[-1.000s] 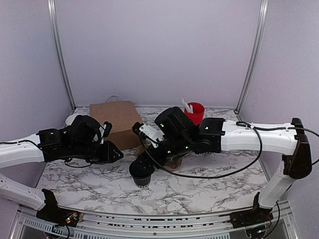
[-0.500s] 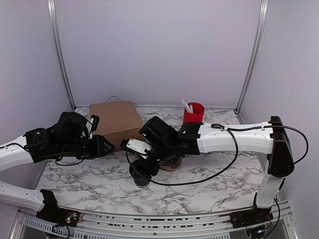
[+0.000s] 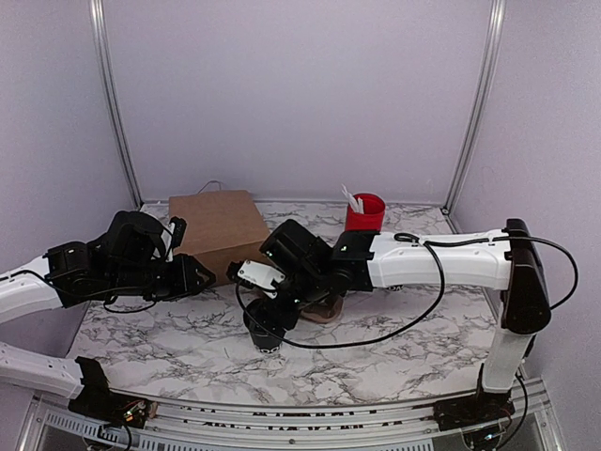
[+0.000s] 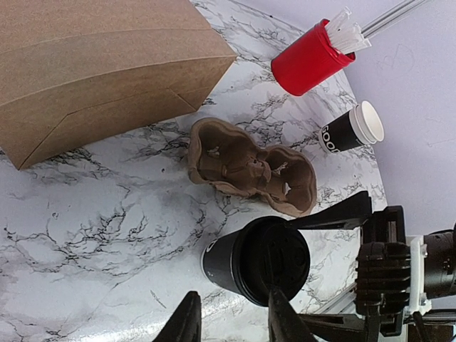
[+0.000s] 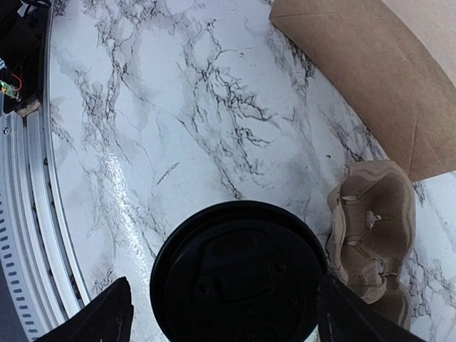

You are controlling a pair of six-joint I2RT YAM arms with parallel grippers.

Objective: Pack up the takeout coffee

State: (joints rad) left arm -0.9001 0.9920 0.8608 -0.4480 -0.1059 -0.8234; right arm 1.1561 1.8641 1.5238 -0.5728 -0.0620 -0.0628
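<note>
Black paper takeout coffee [image 5: 239, 274]: light, crushable, lid slick; grip the wall below the rim.
Right hand [image 5: 229, 315]: apart, straddling it.
Left hand [image 4: 232, 318]: apart, empty.

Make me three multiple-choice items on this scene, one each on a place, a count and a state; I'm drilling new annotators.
1. Where does the cup carrier lie?
A) between the paper bag and the takeout coffee
B) inside the paper bag
C) on top of the takeout coffee

2. How many wells has the cup carrier?
A) one
B) two
C) four

3. How is the right gripper?
A) shut on the cup carrier
B) open, one finger on each side of the takeout coffee
C) shut on the paper bag

Answers: 1 A, the left wrist view shows it lying between them; 2 B, two hollows show; 3 B, the right wrist view shows a finger off each side.
</note>
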